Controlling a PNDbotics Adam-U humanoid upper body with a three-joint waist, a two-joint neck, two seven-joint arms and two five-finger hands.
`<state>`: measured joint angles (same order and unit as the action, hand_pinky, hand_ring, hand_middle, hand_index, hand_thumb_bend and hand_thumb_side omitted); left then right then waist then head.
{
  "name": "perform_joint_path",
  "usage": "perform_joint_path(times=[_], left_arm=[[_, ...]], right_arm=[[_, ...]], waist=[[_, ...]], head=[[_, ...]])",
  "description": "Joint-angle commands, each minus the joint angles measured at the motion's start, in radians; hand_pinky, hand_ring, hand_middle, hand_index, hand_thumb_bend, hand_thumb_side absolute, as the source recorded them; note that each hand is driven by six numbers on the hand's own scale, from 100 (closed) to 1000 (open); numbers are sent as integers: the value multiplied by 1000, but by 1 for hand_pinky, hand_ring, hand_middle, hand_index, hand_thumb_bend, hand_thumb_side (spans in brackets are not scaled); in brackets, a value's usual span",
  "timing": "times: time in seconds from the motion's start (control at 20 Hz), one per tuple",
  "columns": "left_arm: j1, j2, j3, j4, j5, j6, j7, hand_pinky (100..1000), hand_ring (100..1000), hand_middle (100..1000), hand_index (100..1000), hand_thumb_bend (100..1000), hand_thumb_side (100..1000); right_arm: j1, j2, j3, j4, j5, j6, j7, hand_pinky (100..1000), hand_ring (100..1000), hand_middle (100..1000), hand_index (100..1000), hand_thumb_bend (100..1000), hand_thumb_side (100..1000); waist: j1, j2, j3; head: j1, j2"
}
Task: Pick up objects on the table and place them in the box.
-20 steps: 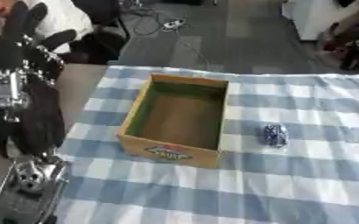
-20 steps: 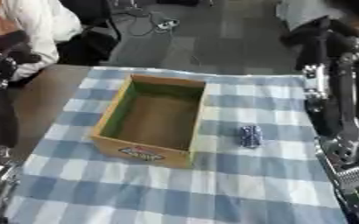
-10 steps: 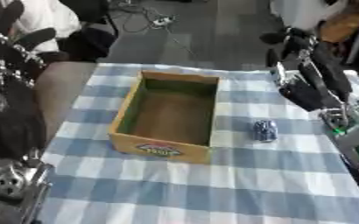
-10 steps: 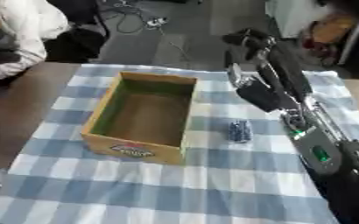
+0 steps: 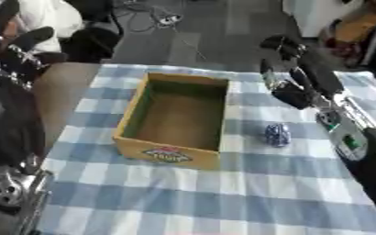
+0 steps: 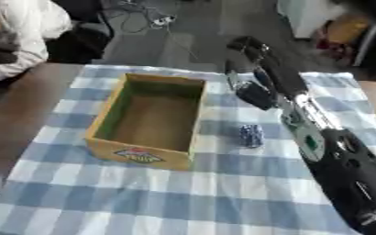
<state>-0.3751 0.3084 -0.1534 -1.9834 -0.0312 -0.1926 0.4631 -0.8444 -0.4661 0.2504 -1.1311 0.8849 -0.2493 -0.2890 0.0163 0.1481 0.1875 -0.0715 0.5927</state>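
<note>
An open cardboard box (image 5: 179, 118) with a green inside and a logo on its front wall stands on the blue-and-white checked cloth (image 5: 223, 202); I see nothing in it. A small blue-and-white patterned object (image 5: 277, 134) lies on the cloth just right of the box. My right hand (image 5: 291, 73) hovers above the cloth behind that object, fingers relaxed and holding nothing. My left hand (image 5: 19, 50) is raised at the left edge, beside the table, fingers spread and empty.
The brown table edge (image 5: 59, 92) shows left of the cloth. A seated person in white is at the far left corner. Cables and a power strip lie on the grey floor beyond. My right forearm (image 5: 356, 147) crosses the cloth's right side.
My right arm has swung in from the right edge toward the centre, its hand now above and behind the small object. The whole picture has shifted, so the head moved too. The box and object stay put.
</note>
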Motion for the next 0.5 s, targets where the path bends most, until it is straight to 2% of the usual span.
perform_joint_path(times=[0.05, 0.3, 0.5], left_arm=[[-13, 10, -1, -17, 0, -1, -4, 614, 719, 919, 1000, 313, 1000], [-14, 10, 0, -17, -2, -2, -3, 615, 720, 918, 1000, 313, 1000], [-12, 12, 0, -17, -2, 0, -3, 614, 720, 919, 1000, 311, 1000]], right_arm=[[-32, -6, -20, 34, 45, 9, 1, 738, 802, 844, 873, 100, 1000], [-19, -6, -23, 69, 89, 32, 42, 817, 854, 897, 911, 100, 1000], [-8, -11, -21, 82, 130, 23, 102, 870, 879, 925, 921, 106, 1000]], waist=[[0, -17, 3], [1, -17, 2], [1, -17, 0]], head=[[3, -4], [13, -4], [15, 0]])
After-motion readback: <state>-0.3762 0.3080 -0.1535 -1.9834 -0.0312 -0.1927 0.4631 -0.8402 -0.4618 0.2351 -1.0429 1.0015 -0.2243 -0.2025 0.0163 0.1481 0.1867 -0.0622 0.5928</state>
